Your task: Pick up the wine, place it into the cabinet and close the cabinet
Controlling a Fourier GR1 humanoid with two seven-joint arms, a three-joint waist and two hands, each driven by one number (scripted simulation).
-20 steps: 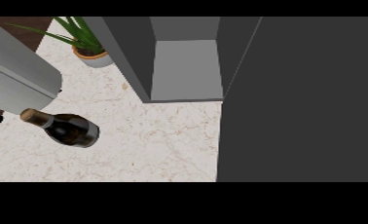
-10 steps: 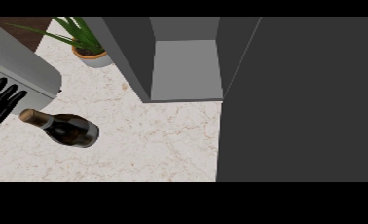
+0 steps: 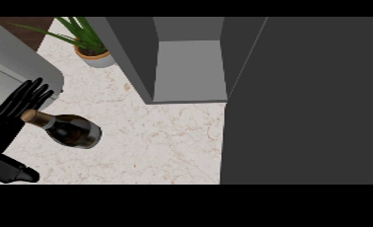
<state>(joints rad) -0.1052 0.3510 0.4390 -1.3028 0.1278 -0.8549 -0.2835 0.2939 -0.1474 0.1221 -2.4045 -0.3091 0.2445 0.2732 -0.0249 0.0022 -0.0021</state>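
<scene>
Your black left hand point(image 3: 20, 103) is at the left edge with its fingers straight and apart, holding nothing. The dark glass wine bottle point(image 3: 71, 130) stands on the pale stone counter point(image 3: 160, 142) just to the hand's right, its neck pointing at the fingers. Farther off is the open grey cabinet point(image 3: 188, 68). The hand has come in closer than before.

The wine point(image 3: 70, 130) is sitting on the counter point(image 3: 160, 144) at the left, its neck overlapping the left hand point(image 3: 20, 103). Behind and rightward, the cabinet point(image 3: 188, 68) is standing, with the plant point(image 3: 92, 49) sitting left of it.
</scene>
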